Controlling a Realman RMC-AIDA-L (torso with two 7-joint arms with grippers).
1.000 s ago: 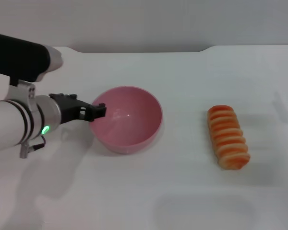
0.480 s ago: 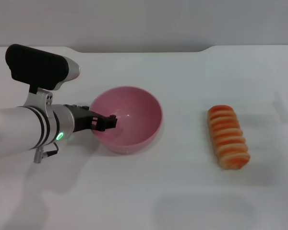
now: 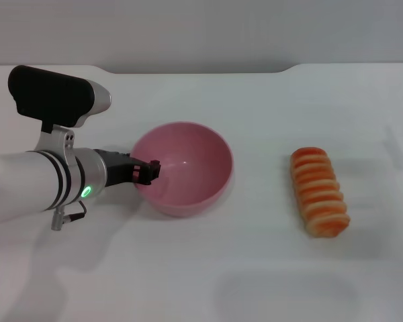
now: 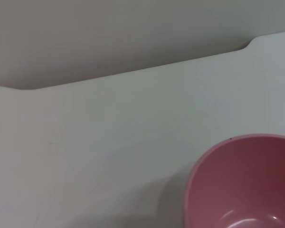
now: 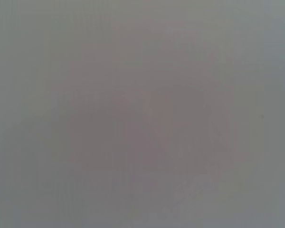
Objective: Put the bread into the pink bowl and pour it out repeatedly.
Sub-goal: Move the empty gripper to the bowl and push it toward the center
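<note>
The pink bowl (image 3: pixel 191 164) stands upright and holds nothing, at the middle left of the white table; part of it (image 4: pixel 247 185) also fills a corner of the left wrist view. My left gripper (image 3: pixel 152 172) reaches in from the left and sits across the bowl's left rim, its dark tip just inside. The bread (image 3: pixel 319 191), orange-brown with pale stripes, lies on the table well to the right of the bowl, apart from both. My right gripper is out of view, and the right wrist view shows only a plain grey surface.
The white table (image 3: pixel 255 268) runs back to a grey wall, with a step in its rear edge (image 3: pixel 289 68). My left arm's white forearm (image 3: pixel 27 188) and black upper housing (image 3: pixel 50 97) take up the left side.
My left arm moved right, bringing the gripper further across the bowl's rim. The bowl has since shifted slightly to the right. The bread has not moved.
</note>
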